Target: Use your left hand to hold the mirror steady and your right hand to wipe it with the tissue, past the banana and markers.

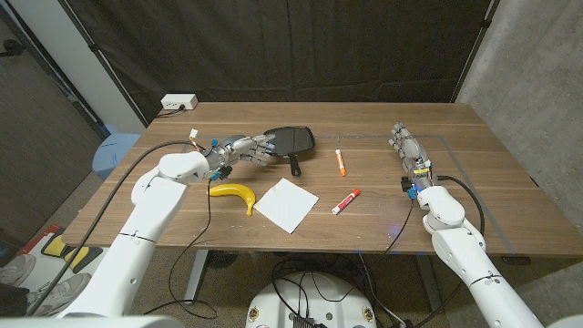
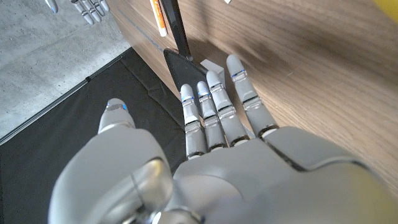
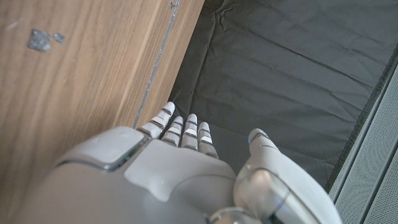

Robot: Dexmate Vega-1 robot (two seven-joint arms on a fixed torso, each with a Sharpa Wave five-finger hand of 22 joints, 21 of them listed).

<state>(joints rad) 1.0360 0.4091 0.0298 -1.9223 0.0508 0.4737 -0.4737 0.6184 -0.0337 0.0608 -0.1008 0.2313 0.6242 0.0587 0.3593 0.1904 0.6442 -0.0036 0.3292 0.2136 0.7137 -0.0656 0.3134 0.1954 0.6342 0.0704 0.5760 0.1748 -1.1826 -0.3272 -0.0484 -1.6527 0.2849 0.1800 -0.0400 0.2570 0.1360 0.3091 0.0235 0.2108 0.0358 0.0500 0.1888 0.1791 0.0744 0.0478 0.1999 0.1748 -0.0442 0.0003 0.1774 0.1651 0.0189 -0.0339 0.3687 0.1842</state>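
On the wooden table [image 1: 474, 200] in the head view, the left hand [image 1: 244, 148] reaches toward the mirror [image 1: 291, 138], its fingers apart and their tips at the mirror's left rim; whether they touch it I cannot tell. That reach suits steadying the mirror before any wipe. The mirror is a dark oval with a short black handle pointing toward the robot, lying at the table's middle, toward the far edge. The tissue [image 1: 286, 204], a flat white square, lies untouched nearer the robot, with the banana [image 1: 234, 193] just to its left and two markers [image 1: 340, 163] to its right. The right hand [image 1: 406, 147] waits well apart at the right, fingers straight and holding nothing. In the left wrist view, the left hand's fingers [image 2: 208, 112] stretch out side by side, thumb apart, toward the mirror's dark edge [image 2: 180, 68]. In the right wrist view, the right hand [image 3: 180, 168] stands beside the table edge with fingers extended and slightly apart, empty, so the tissue is not yet picked up.
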